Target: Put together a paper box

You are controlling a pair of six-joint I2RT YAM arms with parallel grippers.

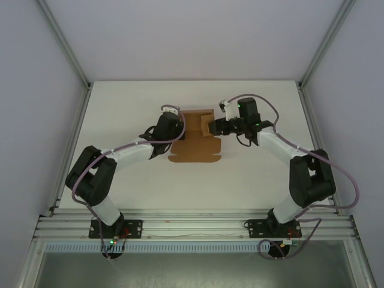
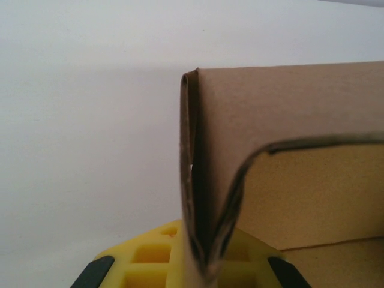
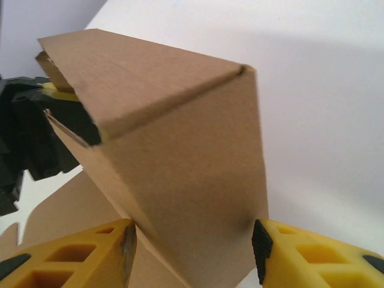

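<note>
Left gripper [image 2: 201, 264] is pinched tight on the paper box's [image 1: 193, 150] 9 o'clock wall [image 2: 191, 168]. Right gripper [image 3: 193, 243], jaws wide, straddles the 3 o'clock flap [image 3: 180, 150], so I'd fold it in gently.

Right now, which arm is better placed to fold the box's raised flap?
Probably right: the right gripper straddles that flap, while the left gripper pinches the opposite wall of the box.

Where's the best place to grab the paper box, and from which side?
On the paper box, likely the upright left wall: folded double and thin, so fingers can straddle its edge from the left, as the left gripper pinches it. The flat panel nearer the arms is held up off the table with the box.
</note>
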